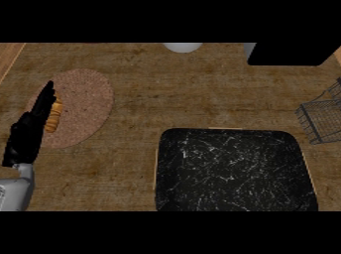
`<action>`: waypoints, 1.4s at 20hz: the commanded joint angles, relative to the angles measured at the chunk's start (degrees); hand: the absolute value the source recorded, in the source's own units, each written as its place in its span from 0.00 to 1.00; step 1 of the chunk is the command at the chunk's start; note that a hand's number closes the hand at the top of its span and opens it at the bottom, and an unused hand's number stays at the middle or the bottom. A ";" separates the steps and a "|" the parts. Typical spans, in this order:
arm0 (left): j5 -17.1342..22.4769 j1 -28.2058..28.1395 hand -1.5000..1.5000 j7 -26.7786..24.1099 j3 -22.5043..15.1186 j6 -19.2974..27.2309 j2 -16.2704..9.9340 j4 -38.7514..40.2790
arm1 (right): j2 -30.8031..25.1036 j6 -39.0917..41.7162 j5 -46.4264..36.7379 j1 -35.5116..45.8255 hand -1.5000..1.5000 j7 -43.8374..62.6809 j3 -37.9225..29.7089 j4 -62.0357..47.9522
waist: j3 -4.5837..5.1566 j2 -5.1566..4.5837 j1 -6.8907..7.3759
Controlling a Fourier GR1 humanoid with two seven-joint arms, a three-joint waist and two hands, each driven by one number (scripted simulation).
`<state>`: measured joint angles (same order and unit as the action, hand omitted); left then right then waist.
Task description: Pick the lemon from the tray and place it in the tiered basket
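1. Left hand [28, 130], fingers straight, holds nothing, left of the tray [236, 171].
2. Lemon: not visible on the tray; location unknown.
3. Tiered basket [333, 116], right of the tray, shows no lemon; placement apparently pending.

Black white-flecked tray [236, 171], brown counter [173, 84]

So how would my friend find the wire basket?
Start at the big black tray with white speckles near the counter's front. Look up and right to the counter's right edge: the wire basket sits there, partly cut off. It's the only see-through thing made of thin dark wires.
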<state>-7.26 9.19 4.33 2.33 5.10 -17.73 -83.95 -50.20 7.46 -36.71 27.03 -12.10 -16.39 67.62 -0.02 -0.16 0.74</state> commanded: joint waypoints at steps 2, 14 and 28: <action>-2.53 1.11 0.50 -0.62 -1.24 1.79 2.73 2.16 | 0.79 3.17 -0.43 5.53 1.00 -2.88 1.92 -8.72 | 0.02 -0.03 -0.11; -1.94 -2.71 0.50 -2.01 0.72 0.15 1.36 -1.61 | 1.98 7.20 5.59 10.09 0.00 -7.46 -4.64 -28.30 | -0.04 -0.03 0.49; -0.61 -1.41 0.50 -1.11 3.41 -2.08 0.59 0.11 | -5.87 10.11 16.83 9.48 0.00 -3.00 -17.23 -30.24 | 0.02 0.20 -0.66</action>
<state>-9.16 8.86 3.61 3.90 4.34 -15.84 -83.50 -53.38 15.59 -22.31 37.99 -17.41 -30.68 39.20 0.01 -0.03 0.29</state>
